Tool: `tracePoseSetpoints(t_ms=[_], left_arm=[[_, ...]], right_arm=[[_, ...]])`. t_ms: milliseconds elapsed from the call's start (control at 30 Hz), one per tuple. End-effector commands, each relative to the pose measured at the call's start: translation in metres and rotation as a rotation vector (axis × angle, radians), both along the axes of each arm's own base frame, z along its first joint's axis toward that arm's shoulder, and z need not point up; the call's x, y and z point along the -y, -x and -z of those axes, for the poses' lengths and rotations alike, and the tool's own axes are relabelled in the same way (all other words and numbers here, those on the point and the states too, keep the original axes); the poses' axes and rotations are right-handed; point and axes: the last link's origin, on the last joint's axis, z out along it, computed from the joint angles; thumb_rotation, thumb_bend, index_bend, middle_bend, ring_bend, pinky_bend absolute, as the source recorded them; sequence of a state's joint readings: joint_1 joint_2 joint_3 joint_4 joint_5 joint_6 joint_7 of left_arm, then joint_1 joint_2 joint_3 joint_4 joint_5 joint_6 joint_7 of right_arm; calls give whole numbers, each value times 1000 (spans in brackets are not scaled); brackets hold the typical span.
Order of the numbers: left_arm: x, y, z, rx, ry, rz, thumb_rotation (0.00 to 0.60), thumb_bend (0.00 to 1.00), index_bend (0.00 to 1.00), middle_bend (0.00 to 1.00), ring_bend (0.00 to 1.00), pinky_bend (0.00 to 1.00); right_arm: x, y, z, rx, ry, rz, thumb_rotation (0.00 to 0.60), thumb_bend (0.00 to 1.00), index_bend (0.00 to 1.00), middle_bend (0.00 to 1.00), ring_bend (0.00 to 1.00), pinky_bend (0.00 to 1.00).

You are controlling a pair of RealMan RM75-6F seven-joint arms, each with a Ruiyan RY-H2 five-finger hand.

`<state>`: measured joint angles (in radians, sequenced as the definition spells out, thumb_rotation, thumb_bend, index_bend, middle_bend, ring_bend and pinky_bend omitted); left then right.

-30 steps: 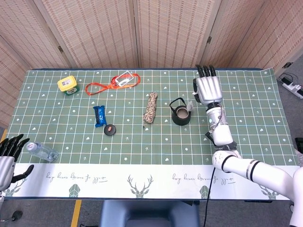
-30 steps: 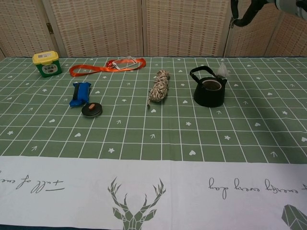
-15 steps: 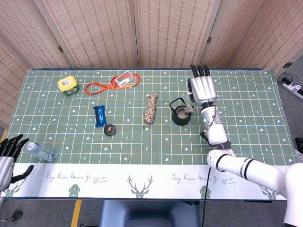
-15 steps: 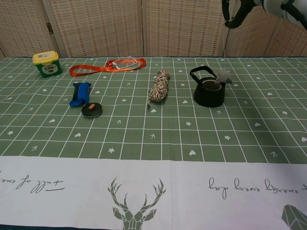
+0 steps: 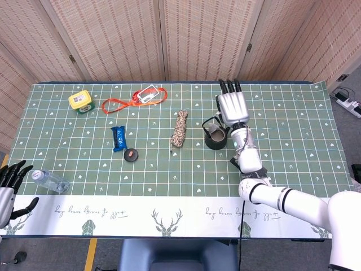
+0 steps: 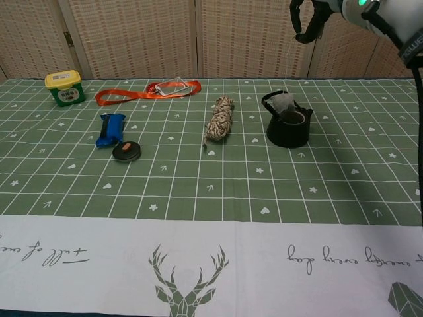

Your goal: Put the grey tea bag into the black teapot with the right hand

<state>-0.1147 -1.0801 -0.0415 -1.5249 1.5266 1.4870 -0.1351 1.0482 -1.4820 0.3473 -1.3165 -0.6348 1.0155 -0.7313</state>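
Observation:
The black teapot (image 5: 215, 136) (image 6: 288, 127) stands right of the table's middle with its handle up and no lid on. My right hand (image 5: 232, 107) (image 6: 305, 18) hovers high above it, fingers curled, pinching a thin string. From that string the grey tea bag (image 6: 284, 104) hangs just over the pot's opening, at the level of the handle. The head view shows the tea bag at the pot's opening. My left hand (image 5: 10, 183) hovers at the table's near left corner, holding nothing, fingers apart.
A coiled rope bundle (image 6: 220, 119) lies just left of the teapot. Further left are a blue packet (image 6: 110, 129), a black round lid (image 6: 125, 150), an orange lanyard (image 6: 142, 93) and a yellow tub (image 6: 64, 88). A water bottle (image 5: 49, 180) lies beside my left hand.
My right hand has moved left, carrying the tea bag from the pot's right side to above its opening. The left hand has stayed put.

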Motion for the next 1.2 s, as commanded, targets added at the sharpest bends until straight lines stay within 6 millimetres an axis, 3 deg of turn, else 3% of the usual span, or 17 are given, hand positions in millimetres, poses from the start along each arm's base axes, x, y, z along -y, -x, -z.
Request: tracePoseSetpoints(t_ms=[33, 533, 1000, 1200], left_arm=[[0, 0, 1, -4, 1, 0, 600, 268, 98, 0, 44, 42], [0, -3, 7, -26, 13, 6, 600, 268, 97, 0, 44, 42], [1, -4, 10, -30, 21, 13, 600, 269, 97, 0, 45, 43], [0, -5, 10, -31, 20, 16, 600, 269, 97, 0, 45, 44]], right_arm=[[-3, 7, 2, -9, -6, 0, 600, 414, 734, 90, 72, 0], [-37, 27, -17, -56, 3, -50, 600, 414, 734, 90, 84, 0], [-63, 63, 0, -127, -55, -38, 600, 414, 737, 90, 95, 0], [-85, 79, -3, -163, -68, -68, 600, 414, 744, 92, 95, 0]])
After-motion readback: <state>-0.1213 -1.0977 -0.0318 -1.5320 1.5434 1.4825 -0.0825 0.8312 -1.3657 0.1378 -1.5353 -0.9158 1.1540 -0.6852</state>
